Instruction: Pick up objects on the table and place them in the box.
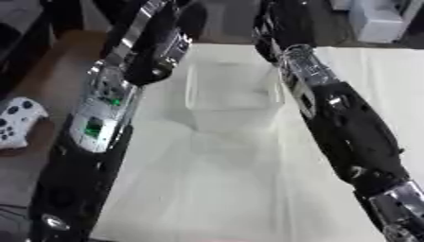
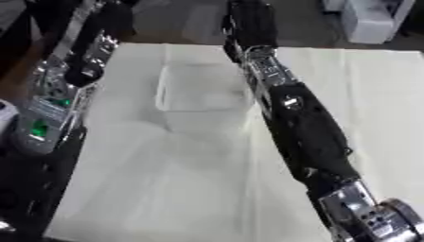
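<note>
A clear plastic box [image 1: 232, 94] stands on the white-covered table [image 1: 224, 189], in the middle towards the far edge. I make out nothing inside it, and no loose objects show on the cloth. Both arms stretch away from me on either side of the box. My left hand [image 1: 170, 21] is a dark shape past the box's far left corner. My right hand [image 2: 248, 23] is a dark shape past its far right corner, near the table's far edge. Neither hand touches the box.
A white game controller [image 1: 16, 120] lies on the brown surface left of the table. A white appliance [image 1: 377, 19] stands beyond the far right corner. The table's left edge runs under my left forearm [image 1: 95, 127].
</note>
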